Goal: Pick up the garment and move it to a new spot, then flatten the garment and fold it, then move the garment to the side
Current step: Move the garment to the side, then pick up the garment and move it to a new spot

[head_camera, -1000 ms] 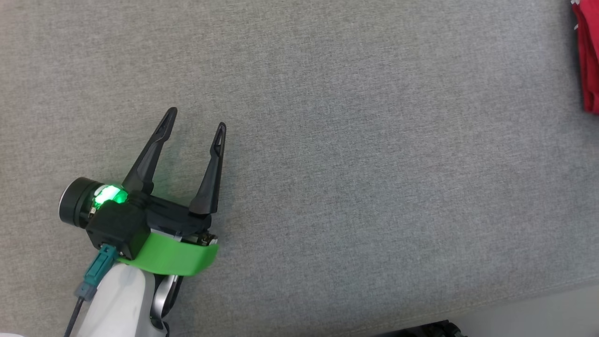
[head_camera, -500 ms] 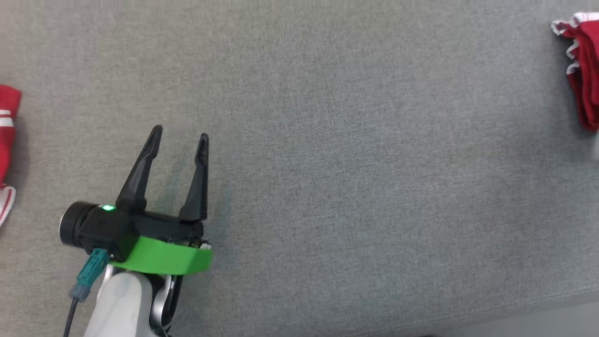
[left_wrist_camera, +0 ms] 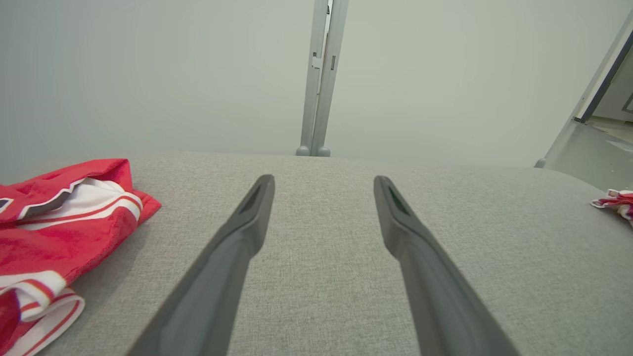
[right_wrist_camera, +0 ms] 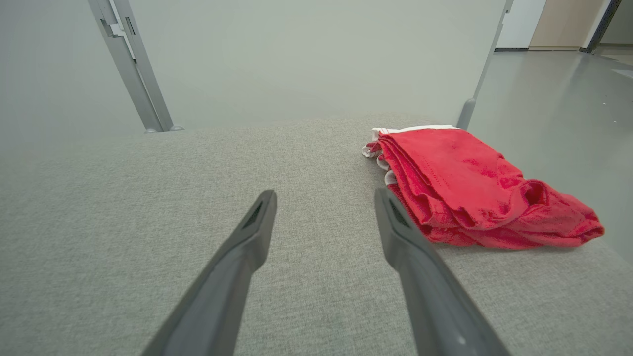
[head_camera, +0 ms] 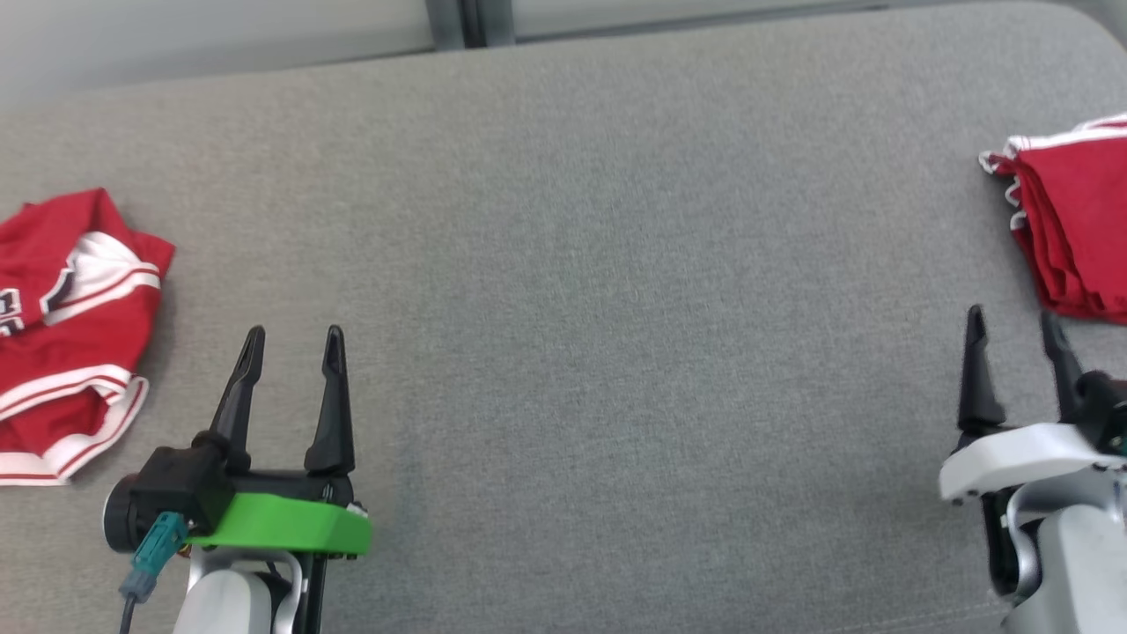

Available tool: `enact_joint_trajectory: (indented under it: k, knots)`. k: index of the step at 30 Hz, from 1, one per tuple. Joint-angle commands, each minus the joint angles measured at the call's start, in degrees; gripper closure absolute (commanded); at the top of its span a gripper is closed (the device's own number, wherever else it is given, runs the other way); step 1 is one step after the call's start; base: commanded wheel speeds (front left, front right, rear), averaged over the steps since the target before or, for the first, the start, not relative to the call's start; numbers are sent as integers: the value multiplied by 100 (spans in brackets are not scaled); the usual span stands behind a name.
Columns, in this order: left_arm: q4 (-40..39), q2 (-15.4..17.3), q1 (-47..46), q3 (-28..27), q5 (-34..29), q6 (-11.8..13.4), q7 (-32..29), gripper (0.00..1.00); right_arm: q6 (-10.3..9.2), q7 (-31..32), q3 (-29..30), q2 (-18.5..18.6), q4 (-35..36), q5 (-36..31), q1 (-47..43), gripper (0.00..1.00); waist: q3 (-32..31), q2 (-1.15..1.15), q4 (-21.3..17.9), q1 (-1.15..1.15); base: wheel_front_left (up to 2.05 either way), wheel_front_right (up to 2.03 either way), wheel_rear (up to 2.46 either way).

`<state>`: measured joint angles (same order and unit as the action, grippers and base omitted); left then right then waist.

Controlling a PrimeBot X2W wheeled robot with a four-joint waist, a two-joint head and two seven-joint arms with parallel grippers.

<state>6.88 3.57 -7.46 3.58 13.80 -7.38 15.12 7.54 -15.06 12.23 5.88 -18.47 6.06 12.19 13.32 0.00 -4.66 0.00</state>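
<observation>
In the head view the left gripper (head_camera: 294, 335) is at the lower left of the frame and the right gripper (head_camera: 1011, 317) is at the lower right. Both point up the frame with their jaws apart, and nothing is between the fingers of either one. They are over the grey cushion (head_camera: 599, 291), which takes most of the frame. The folded red garment (head_camera: 1074, 224) lies on the cushion at the right edge of the frame, just above the right gripper. Its lower edge is very near the fingertips, and I cannot tell if they touch. In the right wrist view the garment lies just right of the right finger, with its white-trimmed edges toward the upper left. A crumpled red and white garment (head_camera: 75, 326) lies at the left edge of the head view, beside the left gripper but apart from it. In the left wrist view it is at the lower left. Behind the cushion there is a pale wall with a grey post (left_wrist_camera: 319, 74).
</observation>
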Motion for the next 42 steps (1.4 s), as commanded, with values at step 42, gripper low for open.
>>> enact_joint_trajectory:
  k: [42]
  knots:
    - [923,-63,345,-470,272,-7,3,0,-11,-15,-1292,-271,-231,1,-257,0,-1243,0,306,0,0,0,0]
